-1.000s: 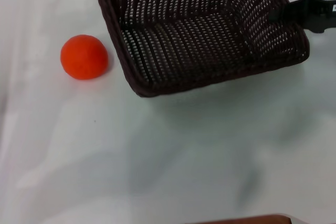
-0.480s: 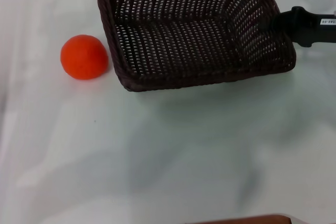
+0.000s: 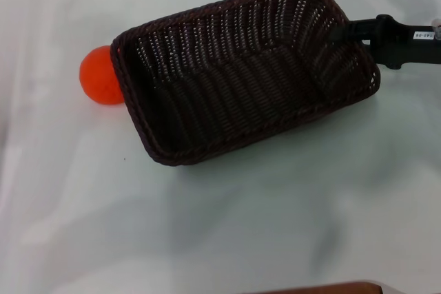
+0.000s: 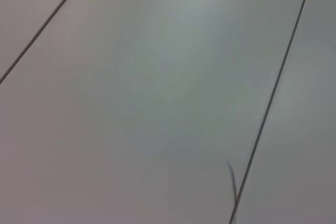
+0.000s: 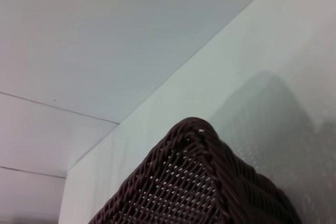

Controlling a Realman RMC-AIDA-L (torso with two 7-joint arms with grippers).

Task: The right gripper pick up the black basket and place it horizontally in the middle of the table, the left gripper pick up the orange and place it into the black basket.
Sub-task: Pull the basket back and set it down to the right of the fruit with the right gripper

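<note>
The black basket (image 3: 241,74) is a large dark woven basket, lying slanted across the upper middle of the white table (image 3: 227,218) in the head view. My right gripper (image 3: 344,32) comes in from the right and is opening at the basket's right rim. The orange (image 3: 98,76) sits on the table at the left, partly hidden behind the basket's left corner. In the right wrist view one corner of the basket (image 5: 205,192) fills the lower part. My left gripper is out of view; the left wrist view shows only pale panels.
A brown edge (image 3: 324,288) shows at the bottom of the head view. The table edge (image 5: 173,85) runs diagonally in the right wrist view, with pale floor panels beyond it.
The basket has swung and moved down toward the table's middle, turning to a longer, slanted lie. Its left corner now covers part of the orange. The orange has not moved.
</note>
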